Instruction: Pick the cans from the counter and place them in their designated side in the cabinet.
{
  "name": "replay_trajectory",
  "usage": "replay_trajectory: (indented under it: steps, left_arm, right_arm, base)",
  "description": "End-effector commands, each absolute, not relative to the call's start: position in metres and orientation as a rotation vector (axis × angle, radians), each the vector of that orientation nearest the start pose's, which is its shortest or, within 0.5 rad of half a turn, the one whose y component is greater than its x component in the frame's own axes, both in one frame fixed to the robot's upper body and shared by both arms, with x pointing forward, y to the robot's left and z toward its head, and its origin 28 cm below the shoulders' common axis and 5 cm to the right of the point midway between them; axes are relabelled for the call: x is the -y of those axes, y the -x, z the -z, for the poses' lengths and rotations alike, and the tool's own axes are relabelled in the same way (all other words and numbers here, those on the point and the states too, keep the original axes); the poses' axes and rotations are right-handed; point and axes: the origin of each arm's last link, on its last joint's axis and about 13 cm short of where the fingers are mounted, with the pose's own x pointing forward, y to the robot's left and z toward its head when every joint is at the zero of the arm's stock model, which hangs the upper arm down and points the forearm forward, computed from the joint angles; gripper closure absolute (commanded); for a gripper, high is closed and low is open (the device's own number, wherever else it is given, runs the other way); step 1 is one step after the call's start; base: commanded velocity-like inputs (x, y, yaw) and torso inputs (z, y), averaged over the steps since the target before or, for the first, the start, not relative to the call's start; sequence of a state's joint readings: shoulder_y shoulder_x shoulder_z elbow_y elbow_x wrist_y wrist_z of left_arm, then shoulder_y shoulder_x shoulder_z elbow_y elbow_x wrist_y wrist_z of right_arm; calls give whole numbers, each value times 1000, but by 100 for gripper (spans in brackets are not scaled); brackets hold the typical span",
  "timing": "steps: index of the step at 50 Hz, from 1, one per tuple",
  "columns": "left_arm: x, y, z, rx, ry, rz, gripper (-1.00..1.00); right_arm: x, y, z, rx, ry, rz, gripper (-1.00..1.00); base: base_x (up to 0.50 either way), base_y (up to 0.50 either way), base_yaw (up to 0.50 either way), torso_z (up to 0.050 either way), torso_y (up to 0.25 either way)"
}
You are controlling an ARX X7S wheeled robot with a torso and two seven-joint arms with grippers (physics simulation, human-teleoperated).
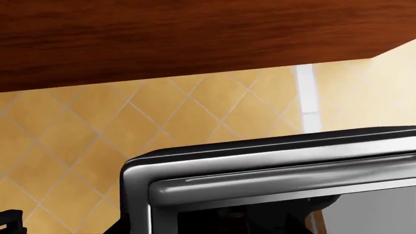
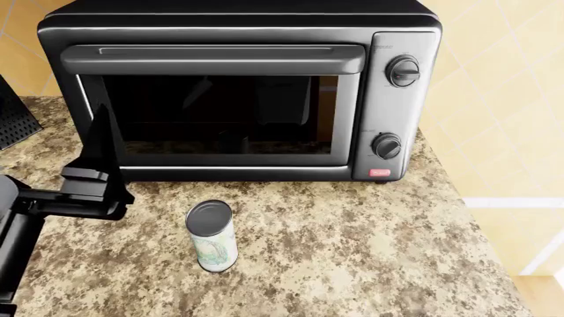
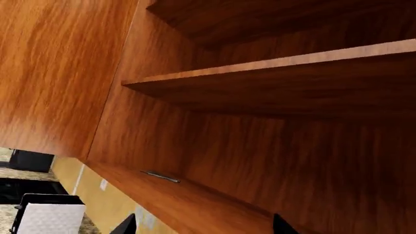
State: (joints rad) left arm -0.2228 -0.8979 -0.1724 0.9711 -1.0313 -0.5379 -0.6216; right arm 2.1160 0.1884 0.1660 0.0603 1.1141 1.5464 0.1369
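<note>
The slim can [image 2: 211, 236], with a grey metal top and a pale green-white label, stands upright on the granite counter [image 2: 352, 251] in front of the toaster oven. My left gripper [image 2: 100, 132] points upward to the left of the can, apart from it. It shows edge-on as one dark blade, so its jaws are unclear. My right gripper [image 3: 204, 226] is open and empty, with its two fingertips wide apart, facing the open wooden cabinet [image 3: 273, 73] and its shelves. The yellow-lidded tin is out of view.
A black toaster oven [image 2: 238, 92] stands at the back of the counter and also shows in the left wrist view [image 1: 273, 175] beneath the cabinet's underside [image 1: 195, 34]. A dark object [image 2: 13, 122] sits at the far left. The counter ends at the right.
</note>
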Motion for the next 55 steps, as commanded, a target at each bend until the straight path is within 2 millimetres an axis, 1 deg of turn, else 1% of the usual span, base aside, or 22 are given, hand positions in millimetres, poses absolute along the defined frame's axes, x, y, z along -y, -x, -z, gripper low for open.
replay_trajectory:
  steps: [1, 7, 13, 23, 33, 45, 55]
  left_arm:
    - [-269, -161, -238, 421, -92, 46, -100]
    - [-268, -161, -239, 423, -93, 47, -100]
    - [-268, -161, -239, 423, -92, 48, -100]
    - [-269, -163, -238, 422, -90, 47, -100]
    - [-269, -163, -237, 422, -89, 43, -100]
    - [-270, -161, -238, 423, -90, 41, -100]
    - [-271, -160, -239, 425, -89, 39, -100]
  right_arm:
    - [116, -155, -510, 557, -12, -1056, -100]
    - [115, -152, -497, 518, -40, -1159, -100]
    - [115, -151, -489, 482, -53, -1212, -100]
    - [112, -147, -469, 355, -56, -1337, -100]
    - [109, -146, -443, 225, -69, -1453, -100]
    - [109, -149, -423, 151, -68, -1477, -100]
    - [108, -152, -399, 88, -71, -1480, -100]
  base:
    - [0, 0, 0, 0, 0]
    - [0, 0, 0, 0, 0]
    - [0, 0, 0, 0, 0]
    - [0, 0, 0, 0, 0]
    - [0, 0, 0, 0, 0]
    - [0, 0, 0, 0, 0]
    - [0, 0, 0, 0, 0]
